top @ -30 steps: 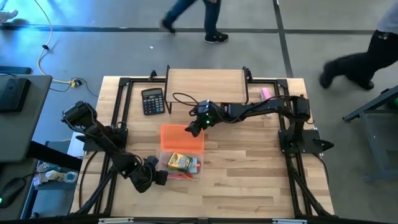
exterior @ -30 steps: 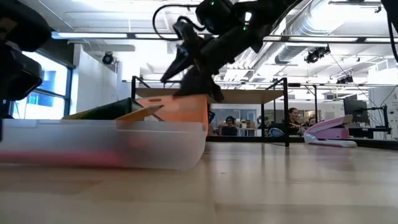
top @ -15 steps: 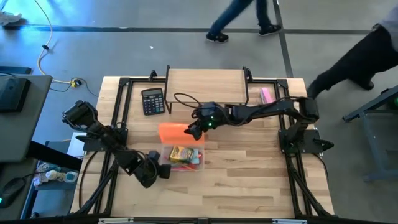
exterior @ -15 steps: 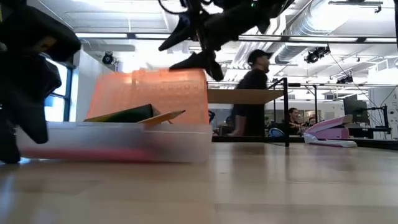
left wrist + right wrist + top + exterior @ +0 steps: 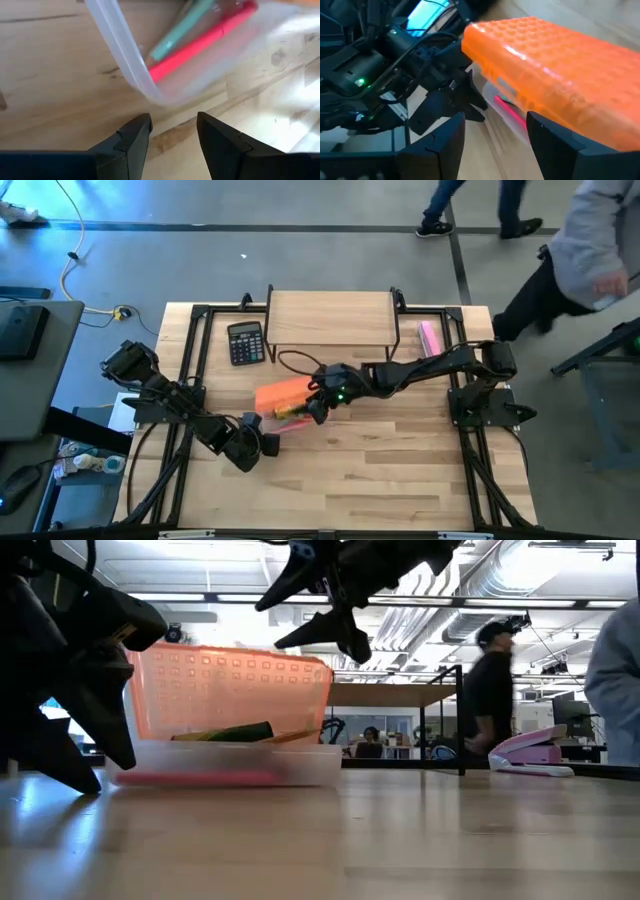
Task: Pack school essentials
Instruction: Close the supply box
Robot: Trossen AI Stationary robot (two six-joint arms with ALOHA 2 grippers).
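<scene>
The raised orange lid point(image 5: 281, 393) hides most of the clear case's contents from above, and the pink pencil point(image 5: 197, 43) inside shows only blurred.

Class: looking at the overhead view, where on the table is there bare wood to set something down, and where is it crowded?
Bare: the wooden table along its near edge. Crowded: the middle, where both hands, left and right, flank the clear box with orange lid.

I'm counting one clear case point(image 5: 272, 420) with one orange lid point(image 5: 280, 393); two pens point(image 5: 200, 42) showing inside; one calculator point(image 5: 245, 342); one pink bar point(image 5: 430, 338); two arms working; two people walking behind.
</scene>
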